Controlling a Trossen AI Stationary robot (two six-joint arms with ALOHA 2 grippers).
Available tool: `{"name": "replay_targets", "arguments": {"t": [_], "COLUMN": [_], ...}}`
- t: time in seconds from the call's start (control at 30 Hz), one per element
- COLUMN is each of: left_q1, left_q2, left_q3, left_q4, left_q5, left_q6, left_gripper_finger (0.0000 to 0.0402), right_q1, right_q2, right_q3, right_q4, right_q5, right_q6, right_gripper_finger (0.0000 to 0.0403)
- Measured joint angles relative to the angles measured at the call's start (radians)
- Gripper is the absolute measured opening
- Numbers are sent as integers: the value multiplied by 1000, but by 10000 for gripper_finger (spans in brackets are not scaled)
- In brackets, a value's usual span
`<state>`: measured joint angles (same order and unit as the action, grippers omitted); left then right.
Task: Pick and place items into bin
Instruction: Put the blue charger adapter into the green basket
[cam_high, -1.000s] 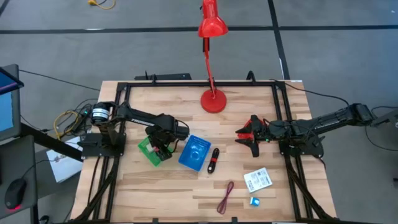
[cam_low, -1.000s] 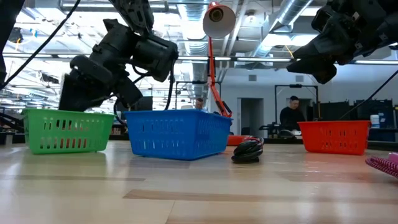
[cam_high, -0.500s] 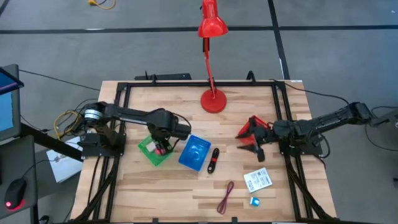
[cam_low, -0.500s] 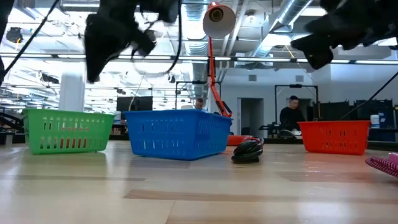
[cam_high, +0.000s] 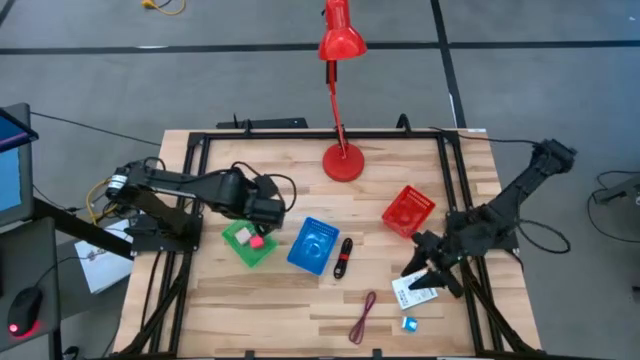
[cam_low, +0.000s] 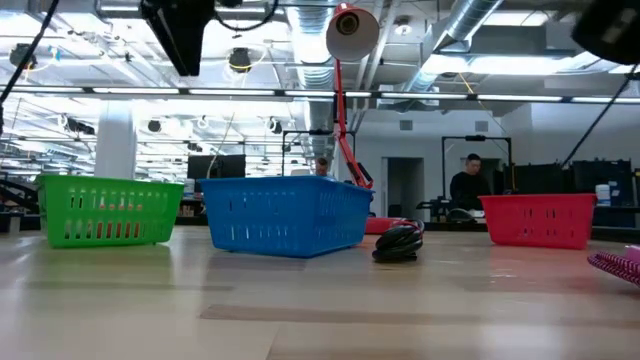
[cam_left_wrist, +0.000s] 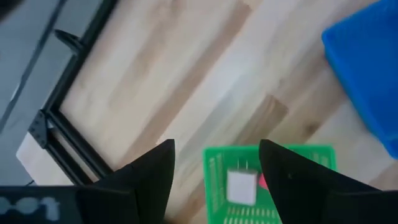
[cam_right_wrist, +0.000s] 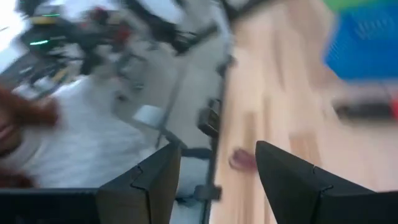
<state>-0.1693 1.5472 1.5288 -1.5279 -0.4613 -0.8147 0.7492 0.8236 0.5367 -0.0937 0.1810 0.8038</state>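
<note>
Your left gripper (cam_high: 268, 212) hangs over the far edge of the small green plastic basket (cam_high: 237, 245), its two dark fingers (cam_left_wrist: 152, 171) spread apart with nothing between them. Just past those fingers, down inside the green basket, lie a pale pink cube (cam_left_wrist: 241, 186) and a red cube (cam_left_wrist: 263, 181) side by side; from above the red one (cam_high: 256, 241) shows near the basket's middle, close under the claw. Beside your left gripper, toward the table's centre, sits the blue plastic basket (cam_high: 314, 246), and just beyond it the bundled black cable with a red tie lies flat on the wooden table (cam_high: 280, 305). Your right gripper (cam_high: 424, 277) is well above the near right part of the table, fingers parted and empty, and the white printed packet (cam_high: 410, 293) lies directly beneath and just beside its tips. The tiny blue-white piece (cam_high: 408, 323) rests a little nearer the table's front edge than that claw, and the dark red looped cord (cam_high: 362, 317) lies well to its inner side. The red plastic basket (cam_high: 408, 210) stands behind the right gripper, near the round base of the tall red desk lamp (cam_high: 343, 160).
</note>
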Motion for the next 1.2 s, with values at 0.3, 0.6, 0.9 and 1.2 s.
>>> {"name": "replay_targets", "arguments": {"t": [0.3,0.6,0.9,1.2], "left_q1": [-81,-115,-115,-115], "left_q2": [0,1,1,1], "left_q3": [-1,-1,-2,-3], "left_q4": [7,20,20,19], "left_q5": [-104,-238,-293,-306], "left_q6": [-97,-123,-112,-111], "left_gripper_finger": [224,224,224,224], "right_q1": [125,167,165,165], "right_q2": [334,665,899,966], "right_q3": [200,432,604,656], "right_q4": [-319,-569,-670,-731], "right_q5": [-21,-148,-240,-261], "right_q6": [413,478,429,351], "right_gripper_finger": [202,185,178,178]}}
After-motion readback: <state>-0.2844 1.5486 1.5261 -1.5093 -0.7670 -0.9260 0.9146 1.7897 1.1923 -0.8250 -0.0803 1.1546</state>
